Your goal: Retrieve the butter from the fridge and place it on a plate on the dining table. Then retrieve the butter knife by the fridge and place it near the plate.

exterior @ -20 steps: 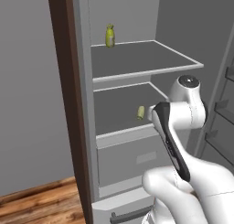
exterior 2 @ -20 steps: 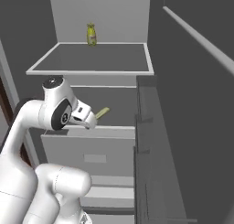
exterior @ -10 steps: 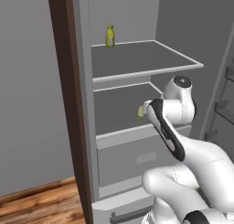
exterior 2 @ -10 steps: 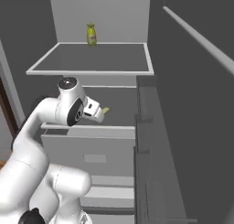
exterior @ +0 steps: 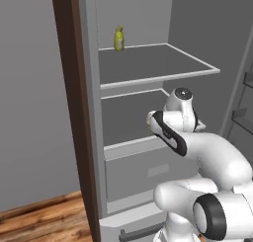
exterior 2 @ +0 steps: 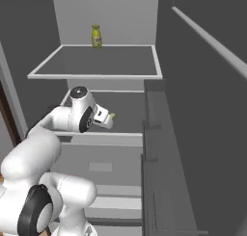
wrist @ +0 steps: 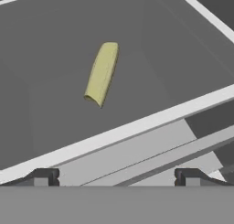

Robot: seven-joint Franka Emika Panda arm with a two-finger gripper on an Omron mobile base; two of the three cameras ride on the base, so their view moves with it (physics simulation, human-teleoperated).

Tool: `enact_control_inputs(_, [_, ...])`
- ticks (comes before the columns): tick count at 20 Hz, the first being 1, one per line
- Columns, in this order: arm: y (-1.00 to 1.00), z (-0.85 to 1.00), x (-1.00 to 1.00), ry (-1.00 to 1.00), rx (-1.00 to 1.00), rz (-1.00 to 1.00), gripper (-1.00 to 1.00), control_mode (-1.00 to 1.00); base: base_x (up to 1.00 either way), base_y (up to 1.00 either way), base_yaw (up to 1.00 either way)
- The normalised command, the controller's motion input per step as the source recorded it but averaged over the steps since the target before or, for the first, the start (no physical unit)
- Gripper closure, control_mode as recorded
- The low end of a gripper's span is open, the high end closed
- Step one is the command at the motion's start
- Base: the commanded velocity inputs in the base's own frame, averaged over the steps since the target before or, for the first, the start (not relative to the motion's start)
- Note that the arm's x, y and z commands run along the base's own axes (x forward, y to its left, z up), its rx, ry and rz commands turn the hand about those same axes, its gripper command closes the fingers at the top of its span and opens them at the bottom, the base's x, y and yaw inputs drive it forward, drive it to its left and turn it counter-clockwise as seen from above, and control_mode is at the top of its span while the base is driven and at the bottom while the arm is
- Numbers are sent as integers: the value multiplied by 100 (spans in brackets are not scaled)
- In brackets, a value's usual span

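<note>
Hand (wrist: 114,177) spread, empty, short of the butter (wrist: 101,73) on the fridge (exterior: 148,63) shelf; base views add a green bottle (exterior: 118,39) above.

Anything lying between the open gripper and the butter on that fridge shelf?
No object. In the hand view, between the gripper and the butter lie just the shelf's pale front edge and bare grey shelf.

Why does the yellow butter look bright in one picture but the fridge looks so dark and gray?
Hand view: flat even light, the butter is sharp, no shadow or glare. Left base view: the fridge shelves are dim grey, slightly soft. Right base view: its walls are darker and the butter is a tiny blur.
</note>
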Motion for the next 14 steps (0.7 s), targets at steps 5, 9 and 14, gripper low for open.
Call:
enact_control_inputs(5, [2,-22,80,3,-1,-1,-100,-100,0,0,0])
enact_control_inputs(9, [6,-16,73,8,-1,-2,-100,-100,0,0,0])
enact_control_inputs(14, [8,-16,68,5,0,-3,-100,-100,0,0,0])
